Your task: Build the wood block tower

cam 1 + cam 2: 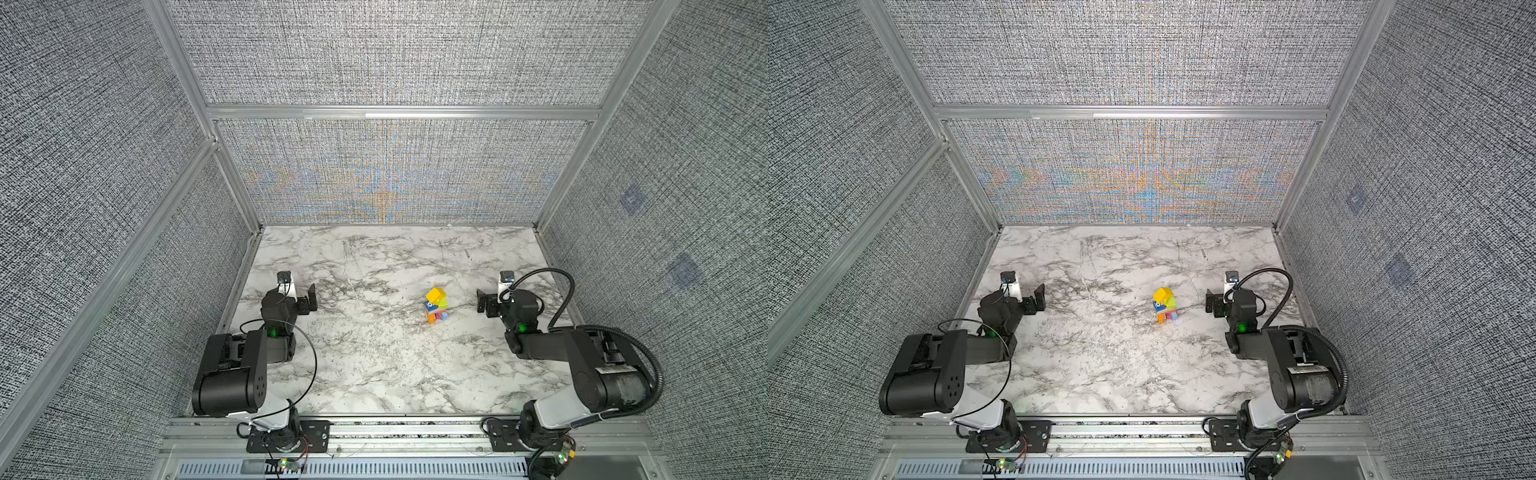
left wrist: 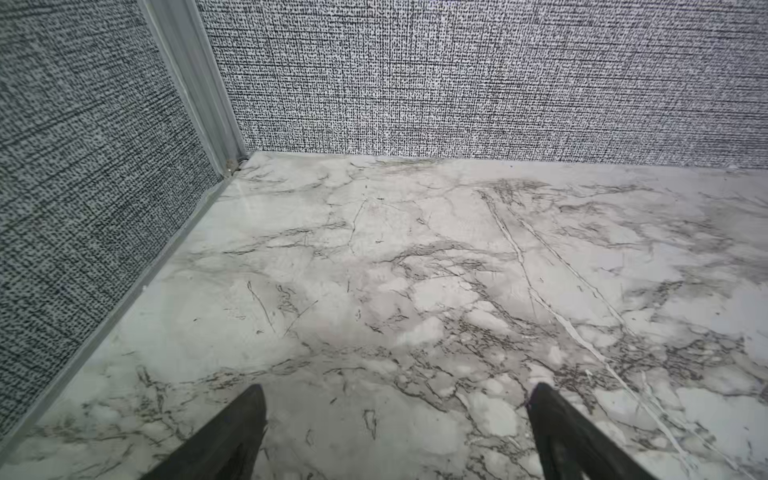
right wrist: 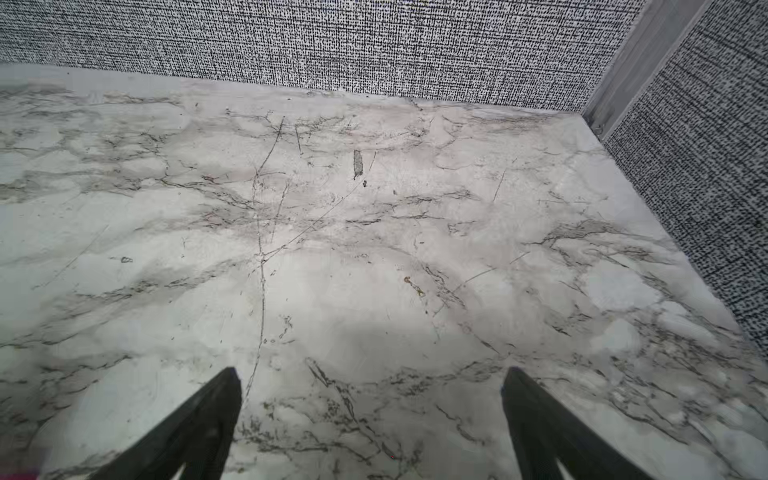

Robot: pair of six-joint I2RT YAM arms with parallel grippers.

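The tower (image 1: pixel 436 306) stands on the marble tabletop (image 1: pixel 374 357), right of centre, between your two grippers and much nearer the right one, touched by neither. Its long axis runs straight up from the table as far as the high camera lets you judge. The yellow block (image 1: pixel 435 295) on top sits turned cornerwise, one corner toward the arm bases. Under it are a lime green block (image 1: pixel 443 303) and a blue face with a dark mark (image 1: pixel 430 308); you cannot read the mark. The orange (image 1: pixel 430 318), magenta and light blue pieces at the foot are too small to separate cleanly, and the far side is hidden in both top views.

Your left gripper (image 2: pixel 397 390) has its jaws spread wide over bare marble, holding nothing; your right gripper (image 3: pixel 372 374) stands just as wide and as empty. Both wrist views look past the tower at marble and textured wall (image 2: pixel 498 83). A magenta sliver (image 3: pixel 16 474) is cut off at the right wrist frame's corner; you cannot tell what it is.
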